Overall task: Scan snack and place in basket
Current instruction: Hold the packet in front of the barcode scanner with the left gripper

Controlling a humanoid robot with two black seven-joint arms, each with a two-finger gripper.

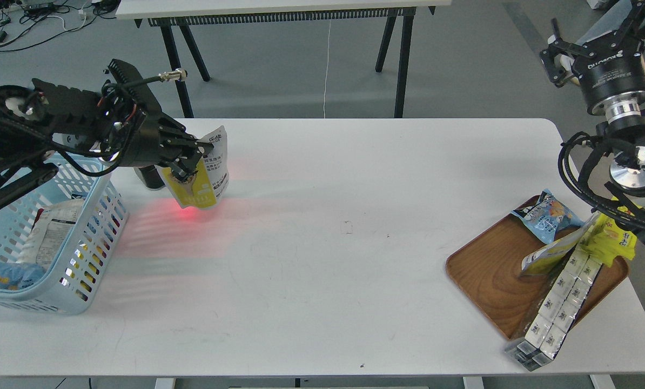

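Snack (210,175) count is just one up in the air: a small flat pouch, white on the upper part with dark printed text, yellow toward the bottom, hanging a bit tilted above the counter (322,259) just right of the basket (93,237). The left gripper (193,159) has its jaws clamped on the pouch's left side, so it's held clear of the surface. There's a red glow on the counter right under it, and a dark cylinder-ish thing (149,177) stands behind the pouch, mostly hidden. One light blue basket with slotted sides sits at the left edge, with a few packets already inside, maybe three, hard to tell. Over on the far right is one brown wooden tray (490,270) holding a blue chip bag (546,215), a yellow packet (611,237), another yellowish pouch (552,251) and one long clear pack of white pieces in two rows. The right gripper (557,62) is raised at the top right, and I can't tell if its jaws are parted or not.
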